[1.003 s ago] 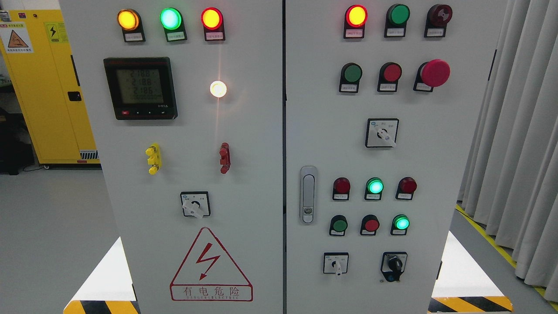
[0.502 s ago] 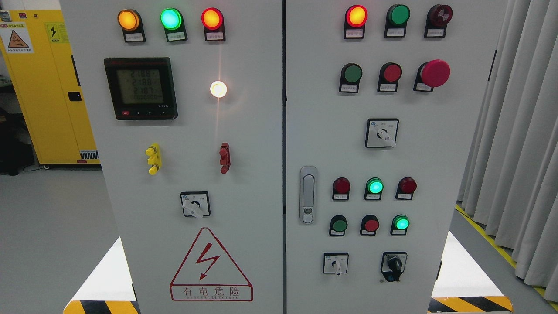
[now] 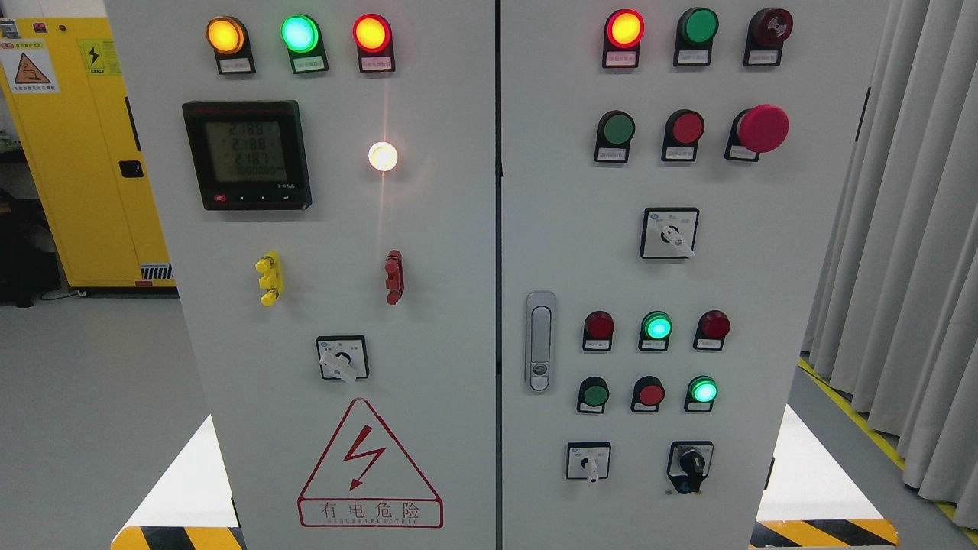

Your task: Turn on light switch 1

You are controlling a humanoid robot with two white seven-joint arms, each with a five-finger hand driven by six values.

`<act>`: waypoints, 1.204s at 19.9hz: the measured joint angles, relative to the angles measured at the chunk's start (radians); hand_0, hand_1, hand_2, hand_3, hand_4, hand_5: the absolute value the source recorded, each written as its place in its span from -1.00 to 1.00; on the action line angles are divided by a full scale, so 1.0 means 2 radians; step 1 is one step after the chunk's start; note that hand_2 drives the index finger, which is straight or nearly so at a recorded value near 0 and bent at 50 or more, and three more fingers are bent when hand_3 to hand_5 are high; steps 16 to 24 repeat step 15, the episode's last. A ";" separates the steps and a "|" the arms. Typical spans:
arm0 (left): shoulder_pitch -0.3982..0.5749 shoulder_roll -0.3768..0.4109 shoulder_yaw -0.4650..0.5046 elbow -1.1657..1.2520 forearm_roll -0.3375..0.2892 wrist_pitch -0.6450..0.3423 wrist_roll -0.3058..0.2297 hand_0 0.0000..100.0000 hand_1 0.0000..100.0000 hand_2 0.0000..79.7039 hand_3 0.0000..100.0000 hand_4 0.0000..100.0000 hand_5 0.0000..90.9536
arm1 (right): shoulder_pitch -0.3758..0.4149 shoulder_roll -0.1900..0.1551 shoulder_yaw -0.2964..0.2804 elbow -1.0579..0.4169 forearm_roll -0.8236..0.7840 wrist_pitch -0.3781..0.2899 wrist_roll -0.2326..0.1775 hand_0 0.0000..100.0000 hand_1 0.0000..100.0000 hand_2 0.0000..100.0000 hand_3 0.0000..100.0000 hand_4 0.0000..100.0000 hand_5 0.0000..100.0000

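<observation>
Neither hand in view, so grasp cannot be told; only the control cabinet [image 3: 458, 229], rotary switches [image 3: 342, 357] untouched.

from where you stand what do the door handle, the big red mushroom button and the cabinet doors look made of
Silver door handle: likely metal, satin chrome look, with soft grey sheen. Big red mushroom button: probably plastic, smooth and slightly glossy, uniform colour. Pale grey cabinet doors: seemingly painted sheet metal, flat matte finish that mirrors the white lamp's glow faintly.
</observation>
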 measured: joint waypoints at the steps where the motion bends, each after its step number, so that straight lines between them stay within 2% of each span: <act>1: -0.005 0.000 -0.002 0.010 0.000 0.005 -0.001 -0.58 -0.60 -1.00 -1.00 -1.00 -1.00 | 0.000 0.000 0.000 0.000 0.000 0.000 0.000 -1.00 0.00 -0.92 -1.00 -1.00 -1.00; 10: -0.038 0.001 -0.016 0.084 -0.001 0.013 -0.003 -0.63 -0.65 -1.00 -1.00 -1.00 -1.00 | 0.000 0.000 0.000 0.000 0.000 0.000 0.000 -1.00 0.00 -0.92 -1.00 -1.00 -1.00; 24: -0.043 -0.002 -0.020 0.106 -0.002 0.013 -0.004 -0.64 -0.65 -1.00 -1.00 -1.00 -1.00 | 0.000 0.000 0.000 0.000 0.000 0.000 0.000 -1.00 0.00 -0.92 -1.00 -1.00 -1.00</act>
